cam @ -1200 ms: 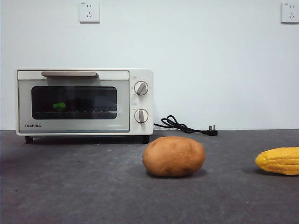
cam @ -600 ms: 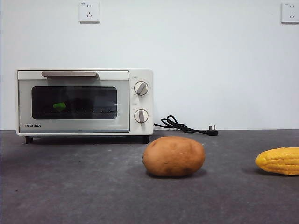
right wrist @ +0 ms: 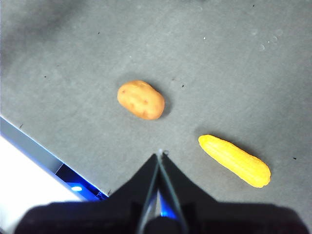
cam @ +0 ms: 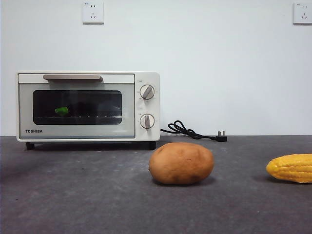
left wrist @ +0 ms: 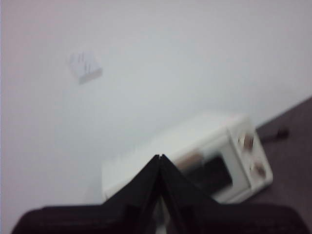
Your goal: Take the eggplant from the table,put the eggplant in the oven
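Left end effector (left wrist: pixel 160 157): jaws clenched tip to tip, nothing between them. It is raised clear of the bench and faces the oven (left wrist: pixel 195 163) and the wall behind it; that view is blurred, so finer detail is not readable. It is not parked: it is still moving fast, sinking and turning.

Right end effector (right wrist: pixel 160 155): also clenched on nothing, tips meeting. It hangs high over the bench (right wrist: pixel 219 58), looking down on the potato (right wrist: pixel 141 100) and the corn (right wrist: pixel 234 161), which lie well apart from each other. It touches neither. Neither arm shows in the front view; only the right one is still.

Eggplant (cam: pixel 62 111): inside the oven, behind the dark glass, toward the side away from the knobs. Only the green cap shows clearly; the purple body is lost against the dark interior. It appears to rest at rack height, though I cannot confirm contact.

Oven door: closed, handle (cam: pixel 72 77) flush along the top edge. The plug (cam: pixel 222 137) lies loose on the bench, cord coiled beside the oven, so the unit is unpowered.

Judgement: task looks complete. Eggplant is in, door is closed, and the two distractors sit untouched on the bench.
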{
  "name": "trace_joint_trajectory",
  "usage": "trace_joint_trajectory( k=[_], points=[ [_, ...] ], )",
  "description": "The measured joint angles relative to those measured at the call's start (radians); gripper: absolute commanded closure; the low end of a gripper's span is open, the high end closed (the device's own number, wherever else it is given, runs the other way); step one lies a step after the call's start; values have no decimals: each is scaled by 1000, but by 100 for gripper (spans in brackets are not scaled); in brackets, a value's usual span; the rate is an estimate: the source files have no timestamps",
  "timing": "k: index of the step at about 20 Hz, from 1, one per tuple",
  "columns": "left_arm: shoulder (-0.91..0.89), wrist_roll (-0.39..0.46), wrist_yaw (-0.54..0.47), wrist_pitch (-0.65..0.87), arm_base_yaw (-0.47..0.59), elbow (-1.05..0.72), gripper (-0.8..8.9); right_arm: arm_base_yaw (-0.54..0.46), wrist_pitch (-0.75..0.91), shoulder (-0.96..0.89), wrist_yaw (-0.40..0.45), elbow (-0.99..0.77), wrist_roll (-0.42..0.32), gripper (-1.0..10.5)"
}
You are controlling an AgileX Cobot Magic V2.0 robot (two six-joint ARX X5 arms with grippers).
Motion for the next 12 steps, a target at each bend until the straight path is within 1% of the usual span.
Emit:
trace_joint_trajectory(
  k=[2,4,6,9,12],
  points=[
    [-69,-11,-42,-1,2,-125,818,0,0,0,0,0,0,946],
    [-128,-44,-85,-2,2,-222,818,0,0,0,0,0,0,946],
    [-175,-83,-106,0,2,-298,818,0,0,0,0,0,0,946],
    [-187,-146,-144,-10,2,-385,818,0,0,0,0,0,0,946],
    [-187,-192,-161,-11,2,-443,818,0,0,0,0,0,0,946]
  ],
)
